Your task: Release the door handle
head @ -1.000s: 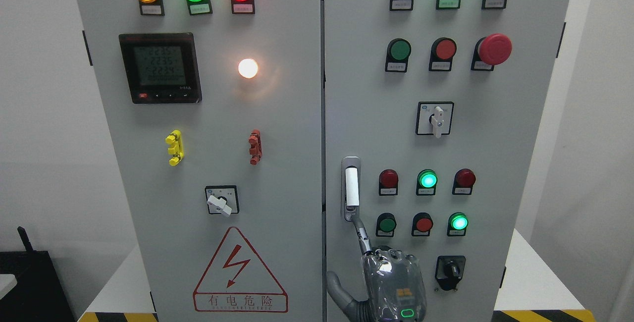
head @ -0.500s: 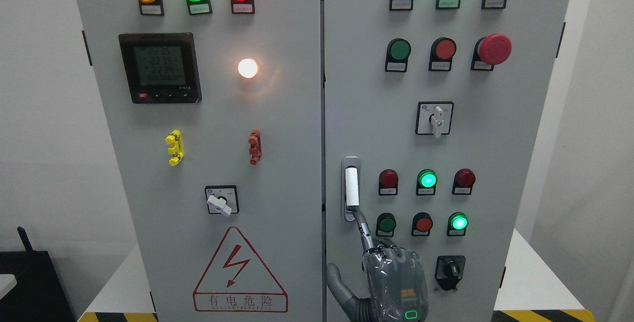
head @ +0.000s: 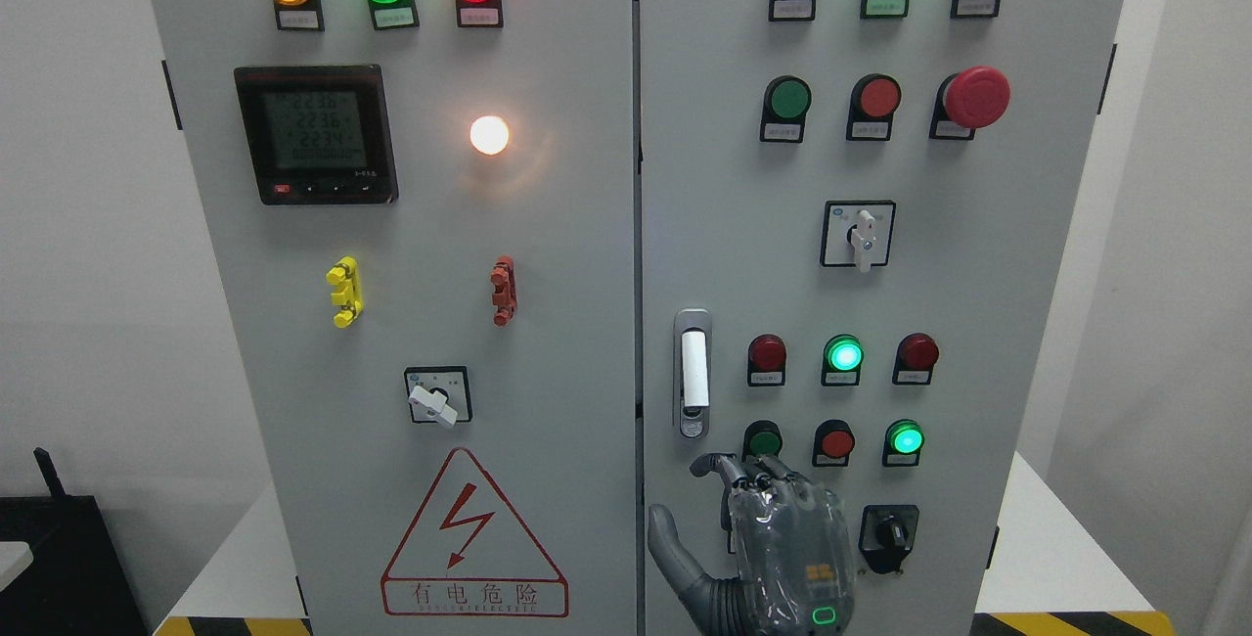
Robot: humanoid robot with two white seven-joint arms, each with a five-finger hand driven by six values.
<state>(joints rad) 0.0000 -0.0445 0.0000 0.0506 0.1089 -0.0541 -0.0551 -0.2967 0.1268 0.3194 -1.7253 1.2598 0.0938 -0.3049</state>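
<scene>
Right hand [head: 773, 528] rises from the bottom edge, right of the middle, in front of the right door [head: 978, 323] of the grey cabinet. Fingers [head: 719, 468] curled downward, thumb out to the left; they hold nothing. Hand sits just below the door handle [head: 693, 372], apart from it, a strip of bare door between fingertips and the handle's lower end. Handle is a white upright bar in a metal plate, near the right door's left edge, beside the centre seam. Red and green lamps [head: 844, 354] stand to the handle's right; a black rotary switch [head: 888, 536] is just right of the hand. Left door carries the meter [head: 316, 134] and warning triangle [head: 474, 538].
</scene>
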